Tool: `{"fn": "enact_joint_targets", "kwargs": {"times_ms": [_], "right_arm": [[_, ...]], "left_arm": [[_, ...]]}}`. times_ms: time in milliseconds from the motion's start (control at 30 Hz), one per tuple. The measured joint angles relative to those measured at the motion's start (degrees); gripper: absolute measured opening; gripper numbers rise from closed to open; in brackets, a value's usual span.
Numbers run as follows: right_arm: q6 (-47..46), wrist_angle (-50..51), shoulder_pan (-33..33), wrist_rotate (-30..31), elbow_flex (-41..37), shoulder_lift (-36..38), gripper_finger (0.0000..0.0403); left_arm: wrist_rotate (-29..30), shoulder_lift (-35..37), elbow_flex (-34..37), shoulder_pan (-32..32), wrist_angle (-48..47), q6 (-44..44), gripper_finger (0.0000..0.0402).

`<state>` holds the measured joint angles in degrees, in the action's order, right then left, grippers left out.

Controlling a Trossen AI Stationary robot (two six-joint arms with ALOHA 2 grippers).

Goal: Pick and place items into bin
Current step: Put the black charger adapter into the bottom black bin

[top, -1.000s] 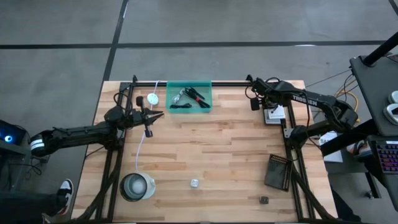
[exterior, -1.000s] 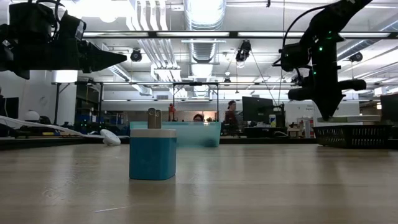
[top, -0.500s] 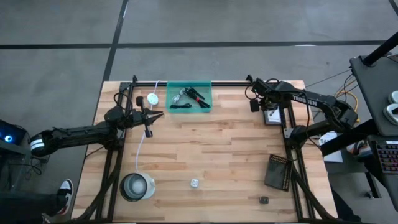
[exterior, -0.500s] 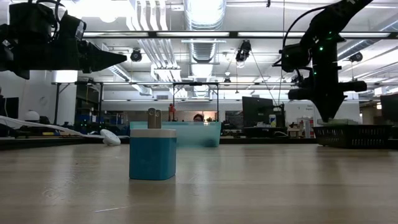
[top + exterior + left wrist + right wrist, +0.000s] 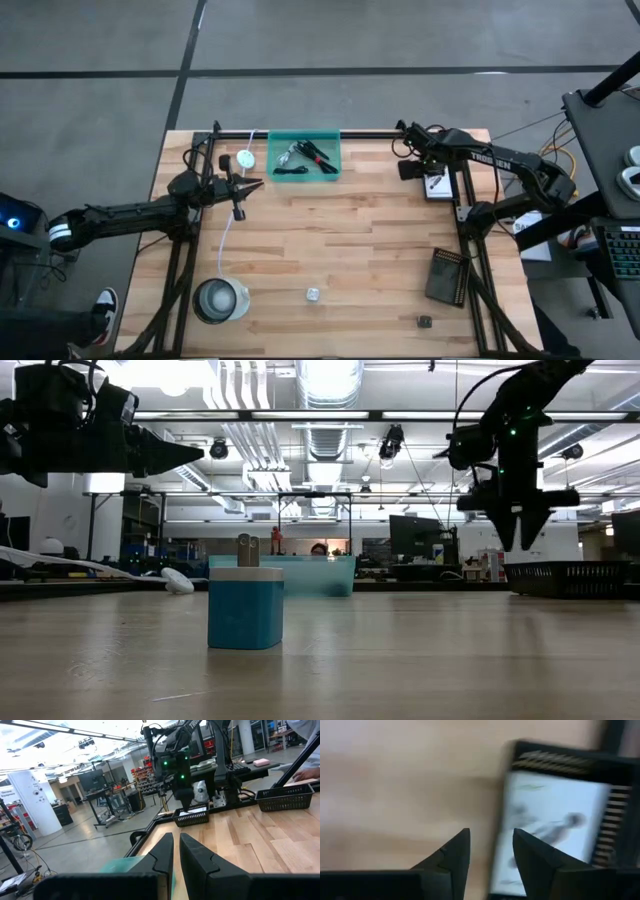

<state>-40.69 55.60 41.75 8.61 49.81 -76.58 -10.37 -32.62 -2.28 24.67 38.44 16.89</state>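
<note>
Teal bin (image 5: 305,155) sits at the far edge of my light wood-plank table (image 5: 350,250), roughly mid-width, with a black cable with a red tie (image 5: 318,156) and a silvery clip (image 5: 291,153) already lying inside it.

Starting from the left, my left gripper (image 5: 251,186) hangs above the table near the left edge, fingers (image 5: 165,852) pressed nearly together with only a thin slit between them and nothing held. Just beside it lie a white disc (image 5: 245,159) and its white cord (image 5: 230,235), which trails down toward the clear round container (image 5: 220,300) at the near left corner. A small silvery object (image 5: 313,295) rests near the front edge, about mid-table (too small for me to tell what it is).

On the right, my right gripper (image 5: 409,170) hovers at the edge of a black basket holding a white printed card (image 5: 436,185), fingers (image 5: 452,857) spread a little, empty. Nearer the front right lie a black perforated basket (image 5: 449,276) and a tiny dark item (image 5: 424,322).

From table height I see a blue block (image 5: 246,612) close up, and behind it a big workshop with ceiling ducts, strip lights and monitors.
</note>
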Motion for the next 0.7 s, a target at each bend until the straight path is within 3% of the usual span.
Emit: {"fn": "enact_joint_targets", "kwargs": {"times_ms": [100, 367, 533, 700], "right_arm": [[2.5, -1.3, -3.4, -5.6, 1.2, 0.0, 0.0141], [3.6, -2.0, -22.0, -3.4, 6.1, 0.0, 0.0124], [4.5, -7.0, -38.7, 5.7, 7.9, 0.0, 0.0113], [5.6, -18.4, -53.8, 14.4, 7.7, -0.1, 0.0104]], "left_arm": [[0.0, 0.0, 0.0, 0.0, 0.0, 0.0, 0.0015], [0.0, 0.0, 0.0, 0.0, 0.1, 0.0, 0.0015], [0.0, 0.0, 0.0, 0.0, 0.1, 0.0, 0.0015], [0.0, 0.0, 0.0, 0.0, 0.1, 0.0, 0.0015]]}}
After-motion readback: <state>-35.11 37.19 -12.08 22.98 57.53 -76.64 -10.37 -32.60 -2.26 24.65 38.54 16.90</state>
